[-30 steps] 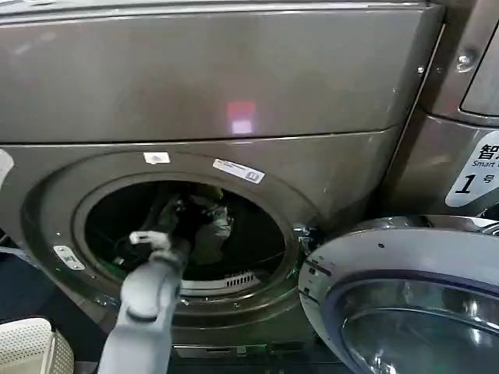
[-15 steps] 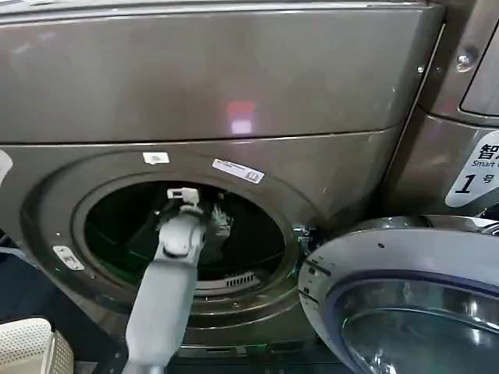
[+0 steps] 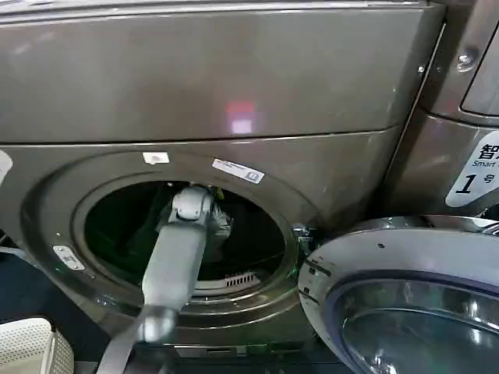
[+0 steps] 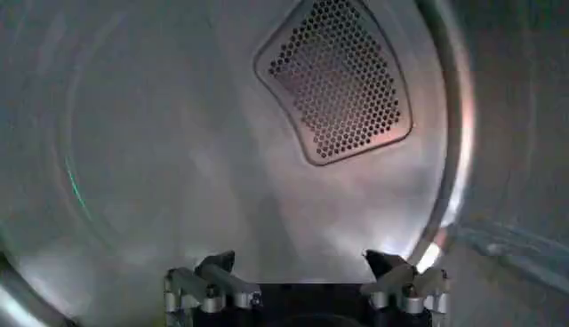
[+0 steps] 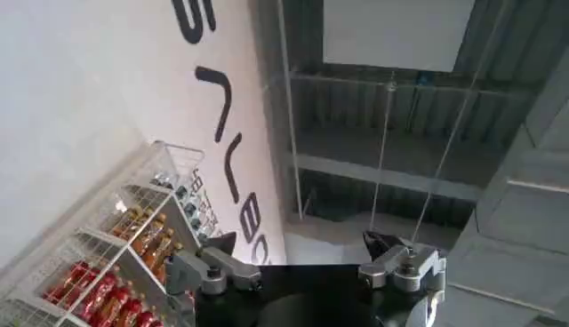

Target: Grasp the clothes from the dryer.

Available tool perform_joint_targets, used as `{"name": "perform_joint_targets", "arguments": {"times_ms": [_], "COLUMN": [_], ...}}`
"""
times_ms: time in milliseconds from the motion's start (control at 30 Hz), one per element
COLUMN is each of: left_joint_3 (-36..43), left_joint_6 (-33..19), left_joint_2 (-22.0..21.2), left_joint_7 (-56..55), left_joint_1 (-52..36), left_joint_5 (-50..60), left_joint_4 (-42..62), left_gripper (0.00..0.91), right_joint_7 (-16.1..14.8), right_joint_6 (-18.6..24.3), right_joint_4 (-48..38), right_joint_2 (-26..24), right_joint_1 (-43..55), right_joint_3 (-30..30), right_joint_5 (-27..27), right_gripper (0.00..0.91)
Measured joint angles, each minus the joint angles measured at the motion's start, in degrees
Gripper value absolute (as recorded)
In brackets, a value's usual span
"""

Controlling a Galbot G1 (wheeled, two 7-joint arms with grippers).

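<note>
Dryer (image 3: 234, 93) | drum back wall bare, perforated vent | left pincer (image 4: 304, 267) wide open, empty

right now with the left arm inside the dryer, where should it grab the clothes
Pinch a raised fold of the crumpled pale clothes, heaped just right of the arm, coming in through the door opening. The open left tool faces the bare back wall, so it probably must tilt down. The right tool idles outside.

A large "1" with "Smart" beside it on the neighbouring machine's white label (image 3: 475, 178).
</note>
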Motion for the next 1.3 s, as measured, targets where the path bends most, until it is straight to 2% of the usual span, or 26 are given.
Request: {"name": "perform_joint_targets", "arguments": {"times_ms": [200,500,667,967,1300], "left_joint_3": [7.9,20.4,25.7,32.1,33.8], "left_joint_6": [-2.3,-9.4,-11.6,-13.9,-14.0], "left_joint_2": [1.4,1.2,0.7,1.1,0.7], "left_joint_7": [10.6,24.8,30.8,35.2,35.3], "left_joint_1": [-4.3,-11.1,-14.4,-17.2,-16.6], "left_joint_5": [5.3,16.9,22.0,32.3,35.4], "left_joint_4": [6.7,16.2,20.7,27.1,29.6], "left_gripper": [0.907,0.907,0.907,0.907,0.887], "right_joint_7": [-0.1,-0.1,-0.2,-0.4,-0.6], "right_joint_6": [0.1,0.3,0.4,0.6,1.2], "right_joint_4": [-0.2,-0.2,-0.1,0.0,-0.4], "right_joint_2": [0.0,0.0,-0.1,0.1,0.4], "right_joint_1": [0.3,0.9,1.5,2.0,1.6], "right_joint_3": [-0.3,-0.8,-1.3,-1.7,-1.4], "right_joint_5": [-0.2,-0.6,-1.0,-1.2,-1.2], "right_gripper": [0.907,0.907,0.907,0.907,0.907]}}
